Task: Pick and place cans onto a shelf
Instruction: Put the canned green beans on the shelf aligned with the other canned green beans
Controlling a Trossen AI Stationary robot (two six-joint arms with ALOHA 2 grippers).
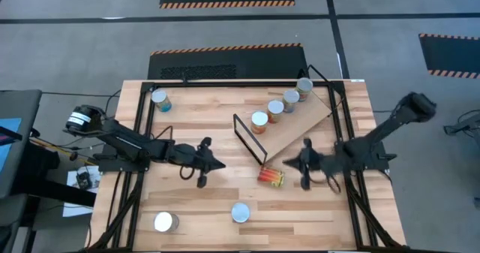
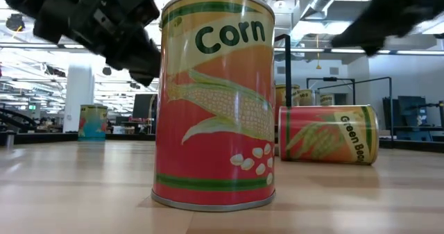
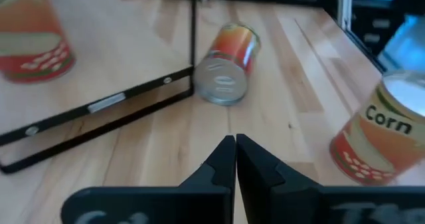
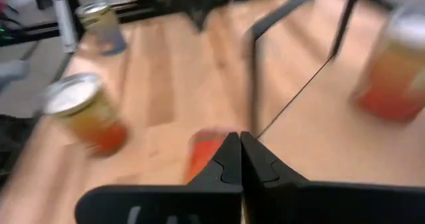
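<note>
Several cans stand in a row on the shelf [image 1: 304, 125], a slanted light-wood board whose black wire frame [image 1: 250, 139] is at its near-left end; the nearest of them [image 1: 259, 121] is just behind that frame. One can [image 1: 271, 177] lies on its side on the table near the frame; it also shows in the left wrist view [image 3: 229, 64]. A Corn can [image 1: 240, 212] stands near the front edge. My left gripper [image 1: 220, 165] is shut, left of the lying can. My right gripper [image 1: 288, 161] is shut, just right of that can, and holds nothing.
Another can [image 1: 160, 100] stands at the far left of the table and one [image 1: 166, 222] at the near left. Black rails [image 1: 346, 133] run along the table's sides. Open wood lies between the two grippers and the front edge.
</note>
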